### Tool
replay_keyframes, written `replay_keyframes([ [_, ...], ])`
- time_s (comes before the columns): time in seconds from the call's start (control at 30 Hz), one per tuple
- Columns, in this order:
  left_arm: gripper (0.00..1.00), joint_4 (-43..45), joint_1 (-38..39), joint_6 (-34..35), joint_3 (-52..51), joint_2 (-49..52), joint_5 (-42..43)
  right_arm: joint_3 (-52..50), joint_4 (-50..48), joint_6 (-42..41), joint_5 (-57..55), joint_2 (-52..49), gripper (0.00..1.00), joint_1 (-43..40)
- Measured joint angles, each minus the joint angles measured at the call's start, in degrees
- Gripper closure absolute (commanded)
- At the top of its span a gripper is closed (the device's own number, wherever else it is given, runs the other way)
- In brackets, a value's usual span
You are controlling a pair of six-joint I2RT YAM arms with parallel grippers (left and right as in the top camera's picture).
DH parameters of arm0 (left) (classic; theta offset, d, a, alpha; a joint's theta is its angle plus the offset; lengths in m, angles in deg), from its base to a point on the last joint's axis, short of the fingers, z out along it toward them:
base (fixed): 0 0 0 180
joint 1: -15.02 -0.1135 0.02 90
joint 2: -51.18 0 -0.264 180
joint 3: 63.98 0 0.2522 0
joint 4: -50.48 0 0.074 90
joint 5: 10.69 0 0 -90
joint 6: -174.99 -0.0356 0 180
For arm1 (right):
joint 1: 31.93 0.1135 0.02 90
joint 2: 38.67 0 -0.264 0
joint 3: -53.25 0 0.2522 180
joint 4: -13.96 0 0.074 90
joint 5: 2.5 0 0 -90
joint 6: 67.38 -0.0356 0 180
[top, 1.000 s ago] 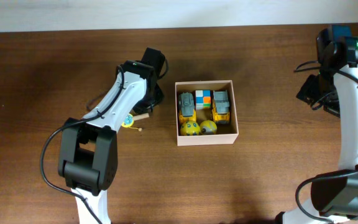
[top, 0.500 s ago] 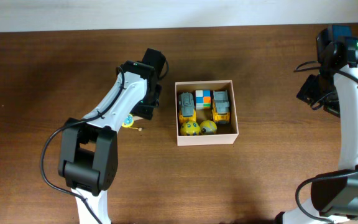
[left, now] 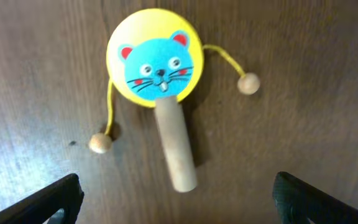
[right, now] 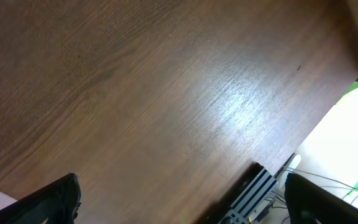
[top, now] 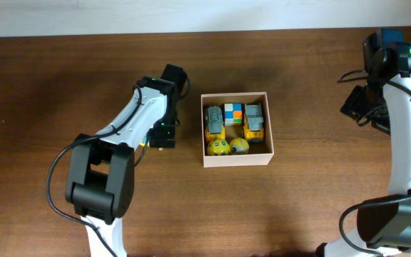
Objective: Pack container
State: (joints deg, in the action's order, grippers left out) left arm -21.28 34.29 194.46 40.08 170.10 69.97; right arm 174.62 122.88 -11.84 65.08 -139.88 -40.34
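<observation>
Left gripper [left: 185,202] wide over the rattle [left: 157,62]
Jaws flank its handle [left: 176,152], likely to pinch it for the container [top: 235,161]; right gripper [right: 191,199], also wide, waits well apart.

— What lies on the dark brown wooden counter [left: 316,37]?
— A round yellow wooden rattle drum with a blue cat face [left: 160,87], lying flat, with one stringed wooden bead [left: 248,83] on each side of its handle.
</observation>
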Motion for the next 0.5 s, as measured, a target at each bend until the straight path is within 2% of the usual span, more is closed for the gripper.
replay_keyframes([
  [0.17,0.0,0.87,-1.62,0.79,-0.66,0.0,-0.13,0.0,0.0,0.0,0.0,0.0,0.01,0.0],
  [0.27,0.05,1.16,-2.23,1.22,-1.09,0.0,-0.31,0.0,0.0,0.0,0.0,0.0,0.01,0.0],
  [0.5,0.09,2.97,-2.19,1.22,-1.6,1.16,-0.31,0.0,0.0,0.0,0.0,0.0,0.01,0.0],
])
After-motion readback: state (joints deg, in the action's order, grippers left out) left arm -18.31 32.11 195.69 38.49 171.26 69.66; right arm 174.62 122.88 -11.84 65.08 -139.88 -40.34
